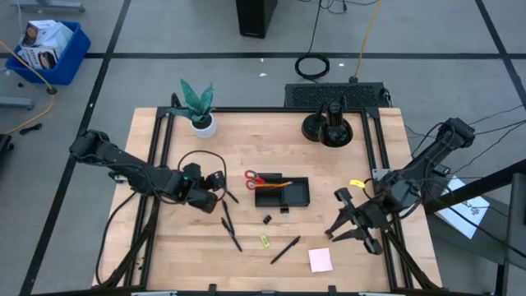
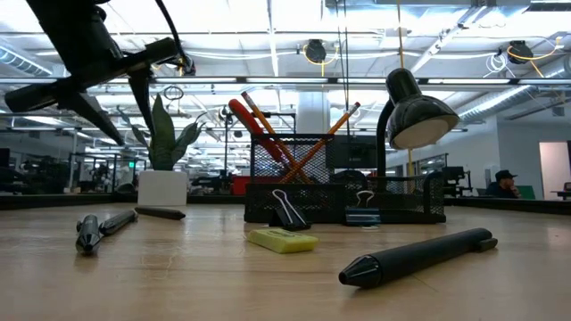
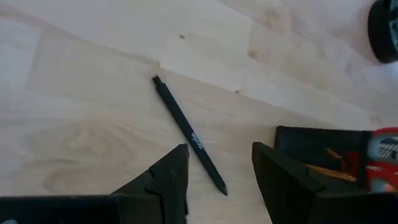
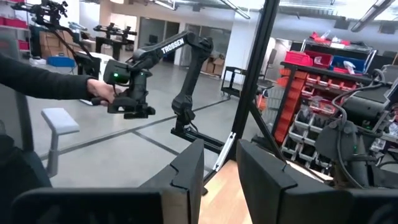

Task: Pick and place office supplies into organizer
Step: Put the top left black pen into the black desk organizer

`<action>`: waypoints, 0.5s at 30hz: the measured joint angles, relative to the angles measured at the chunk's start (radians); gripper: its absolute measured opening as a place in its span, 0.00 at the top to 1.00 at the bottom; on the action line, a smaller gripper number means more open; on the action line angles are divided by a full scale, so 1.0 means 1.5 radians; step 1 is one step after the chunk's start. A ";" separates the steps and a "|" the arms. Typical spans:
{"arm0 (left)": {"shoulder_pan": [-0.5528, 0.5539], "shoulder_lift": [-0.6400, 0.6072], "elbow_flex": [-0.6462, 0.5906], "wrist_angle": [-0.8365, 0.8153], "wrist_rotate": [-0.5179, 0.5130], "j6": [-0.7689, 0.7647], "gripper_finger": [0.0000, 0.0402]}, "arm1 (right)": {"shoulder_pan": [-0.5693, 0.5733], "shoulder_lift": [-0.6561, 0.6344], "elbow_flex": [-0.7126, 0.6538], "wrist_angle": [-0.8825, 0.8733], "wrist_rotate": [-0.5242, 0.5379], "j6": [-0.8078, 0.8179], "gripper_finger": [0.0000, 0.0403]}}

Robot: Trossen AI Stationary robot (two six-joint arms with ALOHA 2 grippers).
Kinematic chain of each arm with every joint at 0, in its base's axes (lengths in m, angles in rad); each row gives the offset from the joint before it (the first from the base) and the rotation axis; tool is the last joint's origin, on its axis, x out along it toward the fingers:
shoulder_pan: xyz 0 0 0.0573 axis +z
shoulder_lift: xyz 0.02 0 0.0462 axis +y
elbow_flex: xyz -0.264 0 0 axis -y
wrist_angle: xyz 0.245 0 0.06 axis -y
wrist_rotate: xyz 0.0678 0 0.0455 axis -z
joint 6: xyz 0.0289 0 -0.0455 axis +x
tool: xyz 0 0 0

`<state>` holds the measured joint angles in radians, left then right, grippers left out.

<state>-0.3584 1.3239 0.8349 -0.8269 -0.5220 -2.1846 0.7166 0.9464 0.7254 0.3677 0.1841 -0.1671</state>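
A wooden table (image 1: 164, 247) is seen from above. The left gripper (image 1: 220, 182) hovers left of the organizer (image 1: 282, 194), its fingers (image 3: 171, 180) spread and empty above a black pen (image 3: 189, 135) lying on the wood. The organizer sits mid-table with red scissors (image 1: 253, 178) and orange pencils (image 1: 275, 186) in its left end. Near it lie two more pens (image 1: 228, 230), a black clip (image 1: 267, 219), a yellow-green piece (image 1: 265, 240), another pen (image 1: 285, 249) and a pink pad (image 1: 320, 260). The right gripper (image 1: 339, 228) waits at the table's right edge, fingers partly apart, holding nothing. A plant (image 1: 198, 105) and a round black stand (image 1: 332, 125) sit at the far side.
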 joint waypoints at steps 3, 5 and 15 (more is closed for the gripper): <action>0.000 0.016 0.000 0.033 0.000 -0.020 0.55 | 0.000 -0.003 0.000 0.001 0.001 -0.001 0.78; 0.000 0.031 0.001 0.042 0.012 -0.039 0.55 | 0.000 -0.004 0.000 0.004 0.001 -0.001 0.78; 0.019 0.095 0.000 0.064 0.053 -0.113 0.55 | 0.004 -0.007 0.000 0.012 -0.001 -0.001 0.78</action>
<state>-0.3301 1.4667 0.8349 -0.7312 -0.4423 -2.3548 0.7231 0.9356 0.7254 0.3851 0.1833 -0.1692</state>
